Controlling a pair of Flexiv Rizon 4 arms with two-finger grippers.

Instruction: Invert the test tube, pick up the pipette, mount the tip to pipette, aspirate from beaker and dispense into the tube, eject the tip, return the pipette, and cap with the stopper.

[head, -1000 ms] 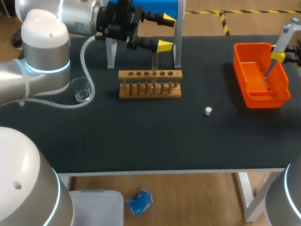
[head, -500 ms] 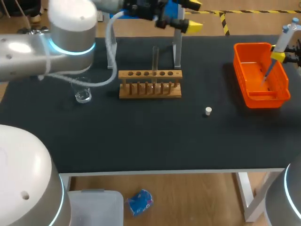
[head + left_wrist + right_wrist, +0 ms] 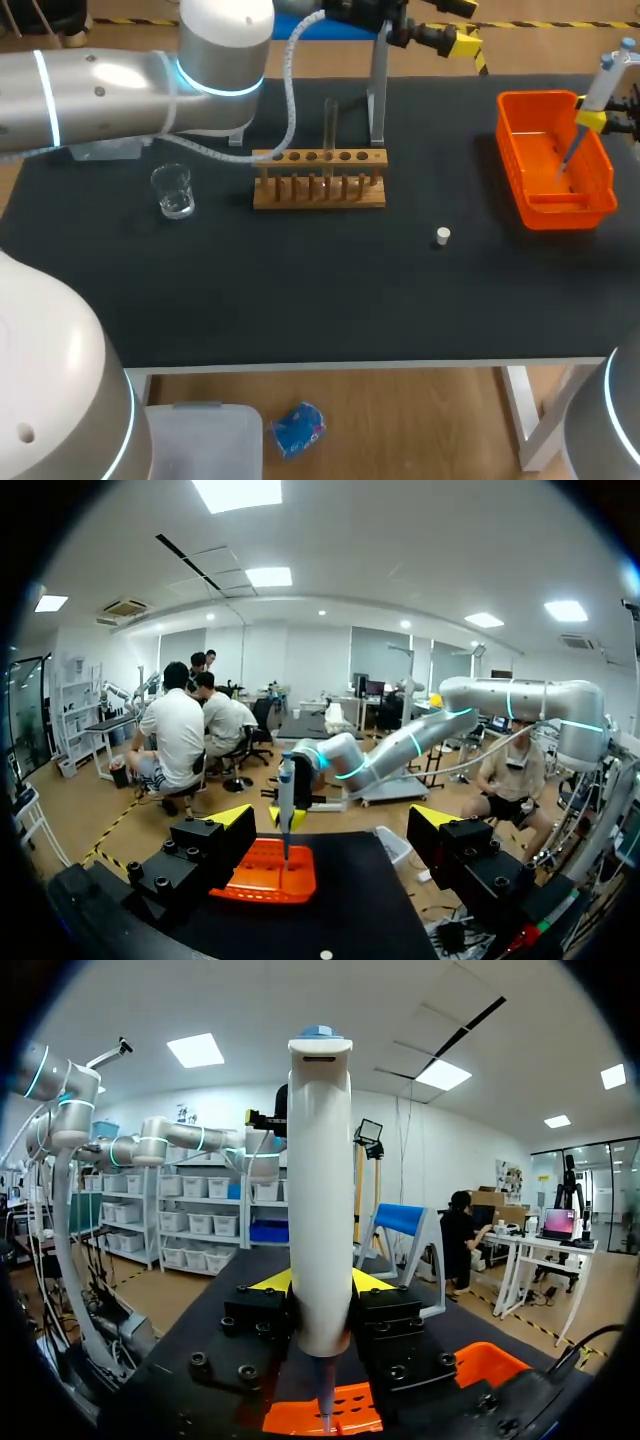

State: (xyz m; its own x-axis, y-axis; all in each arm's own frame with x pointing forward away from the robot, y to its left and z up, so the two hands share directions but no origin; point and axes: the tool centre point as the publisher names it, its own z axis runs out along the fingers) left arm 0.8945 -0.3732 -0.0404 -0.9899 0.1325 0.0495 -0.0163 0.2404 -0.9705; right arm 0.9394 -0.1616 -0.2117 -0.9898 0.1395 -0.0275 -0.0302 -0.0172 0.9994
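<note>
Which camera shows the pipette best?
The right wrist view: the pipette fills the middle, clamped in the right gripper, its tip over the orange bin. The head view shows it small, at the far right; the left wrist view shows it small and far off, above the bin.

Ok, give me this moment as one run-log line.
left gripper open, empty, beyond rack | right gripper shut on pipette over orange bin | test tube upright in rack | stopper loose on table

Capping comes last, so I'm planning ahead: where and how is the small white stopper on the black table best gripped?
Probably from straight above, pinching the small white stopper across its round sides: it sits low and alone on the black table.
</note>
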